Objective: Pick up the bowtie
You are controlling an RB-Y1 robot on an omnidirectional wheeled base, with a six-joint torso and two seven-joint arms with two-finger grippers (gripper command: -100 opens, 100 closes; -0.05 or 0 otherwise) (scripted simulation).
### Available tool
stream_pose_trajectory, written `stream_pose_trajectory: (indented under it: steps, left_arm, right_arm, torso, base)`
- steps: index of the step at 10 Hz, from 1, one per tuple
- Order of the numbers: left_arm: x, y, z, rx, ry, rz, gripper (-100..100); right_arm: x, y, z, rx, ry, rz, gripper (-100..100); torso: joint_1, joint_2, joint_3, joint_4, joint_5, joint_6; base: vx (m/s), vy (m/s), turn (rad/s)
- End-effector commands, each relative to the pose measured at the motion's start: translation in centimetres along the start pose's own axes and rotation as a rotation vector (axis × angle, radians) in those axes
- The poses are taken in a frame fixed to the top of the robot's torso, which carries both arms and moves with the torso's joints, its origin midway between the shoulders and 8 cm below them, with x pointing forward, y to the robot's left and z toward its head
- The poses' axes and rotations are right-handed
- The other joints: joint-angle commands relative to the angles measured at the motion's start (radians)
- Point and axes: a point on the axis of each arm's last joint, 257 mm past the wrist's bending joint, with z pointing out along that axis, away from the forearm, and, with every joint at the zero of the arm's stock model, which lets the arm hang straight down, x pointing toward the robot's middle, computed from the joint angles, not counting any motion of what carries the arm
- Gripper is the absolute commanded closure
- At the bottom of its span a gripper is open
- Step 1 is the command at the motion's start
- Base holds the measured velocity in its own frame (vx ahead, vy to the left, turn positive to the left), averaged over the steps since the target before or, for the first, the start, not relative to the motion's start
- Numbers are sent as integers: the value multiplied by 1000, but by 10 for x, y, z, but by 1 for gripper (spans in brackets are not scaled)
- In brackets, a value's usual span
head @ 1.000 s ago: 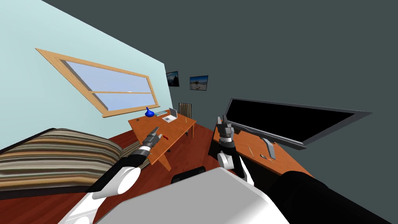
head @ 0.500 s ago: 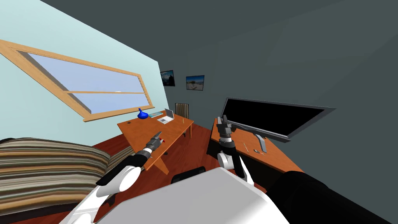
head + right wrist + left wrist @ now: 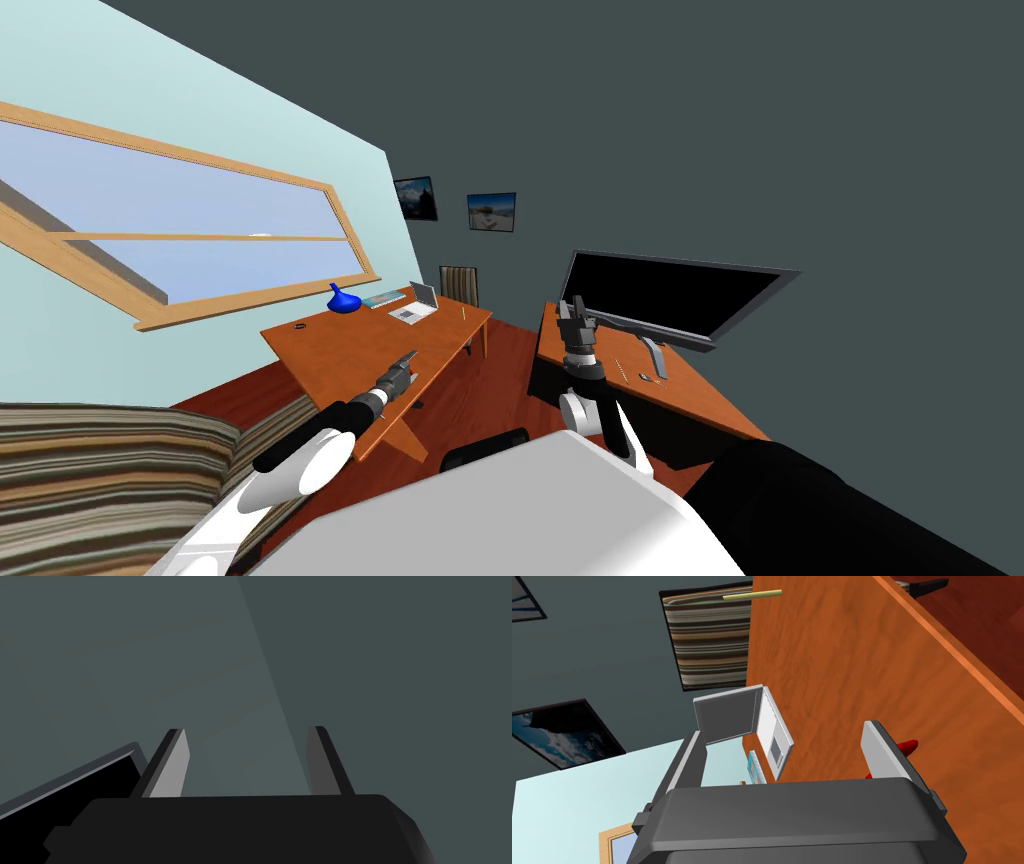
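Your left gripper [image 3: 782, 732], fingers spread and empty, hovers over the counter [image 3: 837, 666]. The red bowtie [image 3: 906, 746] lies by the near edge, just outside one finger. Your right gripper [image 3: 247, 729], fingers also apart, is farther off.

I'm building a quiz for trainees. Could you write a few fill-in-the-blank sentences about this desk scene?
1. The bowtie lying just beside the left gripper is ____ in colour.
2. The left gripper's jaws stand ____, with nothing between them.
3. The vase on the desk is ____ in colour.
Missing words: red; open; blue.
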Motion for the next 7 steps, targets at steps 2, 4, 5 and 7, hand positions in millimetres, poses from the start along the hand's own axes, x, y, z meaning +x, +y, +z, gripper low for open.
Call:
stream_pose_trajectory:
  steps: [2, 4, 5, 7]
  left_arm:
    - [-6, 36, 0, -113, 13, -7, -100]
    - [-13, 64, -3, -200, 18, -13, -100]
    - [-23, 88, -8, -271, 16, -18, -100]
    - [-32, 114, -16, -352, 15, -23, -100]
  right_arm:
    - [0, 0, 0, 0, 0, 0, 0]
    - [0, 0, 0, 0, 0, 0, 0]
    - [0, 0, 0, 0, 0, 0, 0]
    - [0, 0, 0, 0, 0, 0, 0]
  torso:
    - [0, 0, 0, 0, 0, 0]
    - [1, -2, -1, 0, 0, 1]
    - [1, -1, -1, 0, 0, 0]
    - [0, -1, -1, 0, 0, 0]
  base:
    - [37, 17, -149]
    - [52, 26, -164]
    - [54, 24, -176]
    - [55, 25, -153]
